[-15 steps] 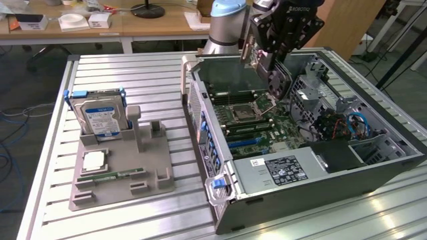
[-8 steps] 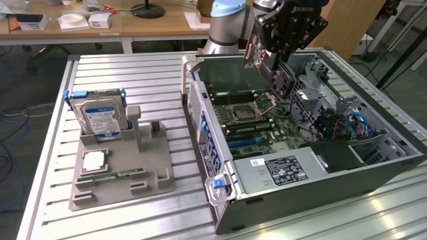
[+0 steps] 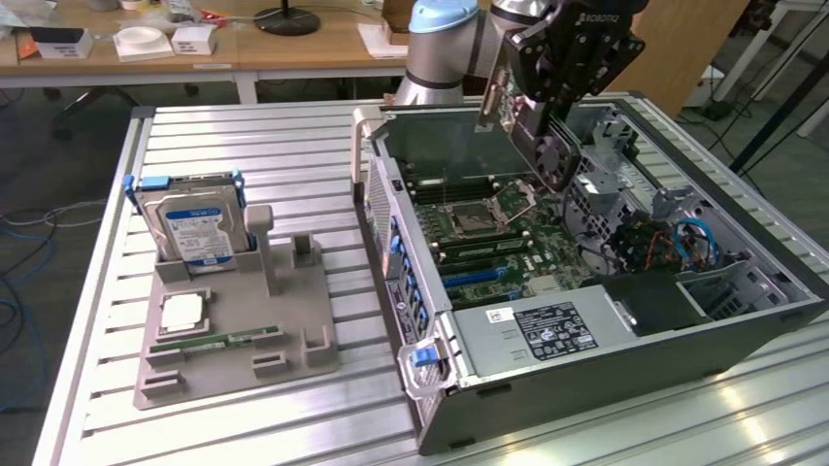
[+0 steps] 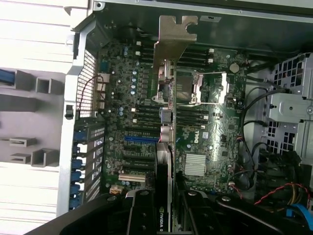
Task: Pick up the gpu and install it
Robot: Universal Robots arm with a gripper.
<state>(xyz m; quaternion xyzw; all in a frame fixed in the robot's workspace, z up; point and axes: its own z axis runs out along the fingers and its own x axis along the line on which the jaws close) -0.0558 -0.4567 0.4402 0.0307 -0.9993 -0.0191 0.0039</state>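
The gpu (image 3: 542,146) hangs edge-down over the open computer case (image 3: 725,340), tilted, above the motherboard (image 3: 499,243). My gripper (image 3: 534,102) is shut on the card's upper edge. In the wrist view the gpu (image 4: 165,161) is seen edge-on, with its silver end bracket (image 4: 172,39) at the far end over the board's processor socket (image 4: 193,88). There my gripper (image 4: 166,208) has a black finger (image 4: 142,213) on each side of the card. The blue expansion slot (image 4: 142,138) lies on the board beside the card, and the card is clear of it.
On the exterior view's left a grey holder tray (image 3: 247,374) carries a hard drive (image 3: 197,228), a processor chip (image 3: 182,311) and a memory stick (image 3: 214,342). Drive cages and cables (image 3: 674,243) fill the case's right side. The case's rear wall (image 3: 388,233) stands beside the slots.
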